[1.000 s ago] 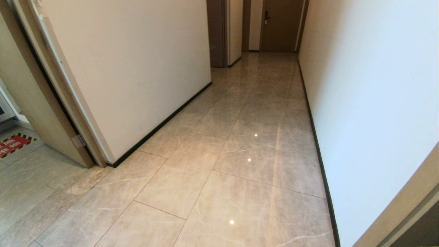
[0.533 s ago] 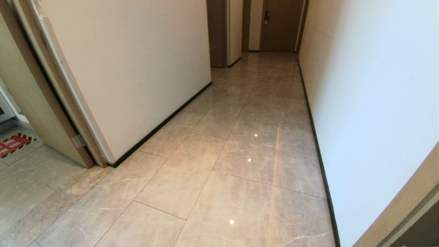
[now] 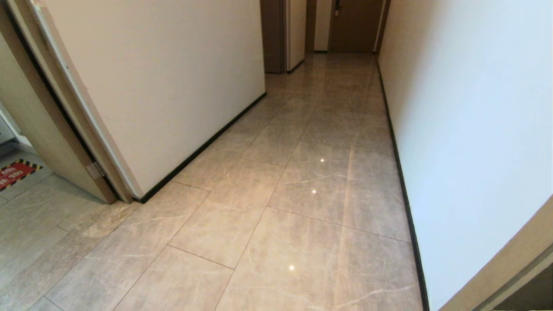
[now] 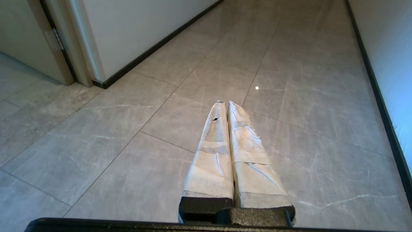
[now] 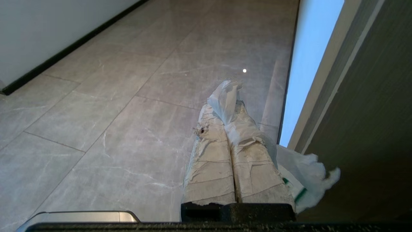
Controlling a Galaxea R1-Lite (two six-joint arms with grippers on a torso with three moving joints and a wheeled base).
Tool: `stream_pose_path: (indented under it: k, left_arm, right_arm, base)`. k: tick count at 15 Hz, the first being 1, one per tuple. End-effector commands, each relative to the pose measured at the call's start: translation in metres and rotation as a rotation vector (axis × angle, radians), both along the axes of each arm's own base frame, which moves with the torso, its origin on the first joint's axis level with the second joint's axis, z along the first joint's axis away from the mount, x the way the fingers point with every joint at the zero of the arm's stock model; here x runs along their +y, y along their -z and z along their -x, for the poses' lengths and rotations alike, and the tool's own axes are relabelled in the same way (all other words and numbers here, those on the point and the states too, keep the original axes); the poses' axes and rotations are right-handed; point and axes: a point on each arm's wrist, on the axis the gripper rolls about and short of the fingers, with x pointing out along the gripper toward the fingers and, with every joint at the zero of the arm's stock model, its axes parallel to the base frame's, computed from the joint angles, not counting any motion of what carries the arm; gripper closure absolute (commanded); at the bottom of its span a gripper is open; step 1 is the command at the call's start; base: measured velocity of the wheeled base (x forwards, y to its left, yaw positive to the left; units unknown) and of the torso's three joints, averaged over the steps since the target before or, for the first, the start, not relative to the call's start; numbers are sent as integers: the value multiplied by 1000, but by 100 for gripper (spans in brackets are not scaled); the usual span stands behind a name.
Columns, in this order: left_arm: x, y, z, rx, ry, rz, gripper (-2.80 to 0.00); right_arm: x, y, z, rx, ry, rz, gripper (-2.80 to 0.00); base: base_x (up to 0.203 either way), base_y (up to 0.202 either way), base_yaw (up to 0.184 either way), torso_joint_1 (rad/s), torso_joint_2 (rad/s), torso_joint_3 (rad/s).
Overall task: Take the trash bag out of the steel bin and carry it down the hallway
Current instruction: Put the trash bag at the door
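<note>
Glossy beige marble-look tiles of the hallway [image 3: 302, 181] have slid up my head view since a second ago, so the camera has tipped down while I stand near the doorway. My right gripper [image 5: 229, 96] is clamped on the thin white translucent trash bag [image 5: 302, 174], hanging beside it; my left gripper [image 4: 225, 104] is closed and empty, so carrying is underway.
</note>
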Motion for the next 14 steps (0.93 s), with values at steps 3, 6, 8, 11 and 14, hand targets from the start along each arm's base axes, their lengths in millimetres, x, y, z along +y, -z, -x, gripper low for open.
stream_pose_path:
  k: [3,6,8,11,14]
  left_arm:
    - [0,0,0,-1,0,2,0]
    - [0,0,0,-1,0,2,0]
    - [0,0,0,-1,0,2,0]
    - [0,0,0,-1,0,2,0]
    - [0,0,0,-1,0,2,0]
  right_arm:
    - [0,0,0,-1,0,0,0]
    - [0,0,0,-1,-3,3,0]
    - [0,0,0,0,-1,3,0]
    - [0,0,0,-1,-1,3,0]
    - [0,0,0,0,-1,3,0]
  base:
    - [0,0,0,3,0,-198]
    - [0,0,0,1,2,-196]
    - [0,0,0,0,5,-200]
    - [0,0,0,1,2,-191]
    - [0,0,0,4,-1,-196]
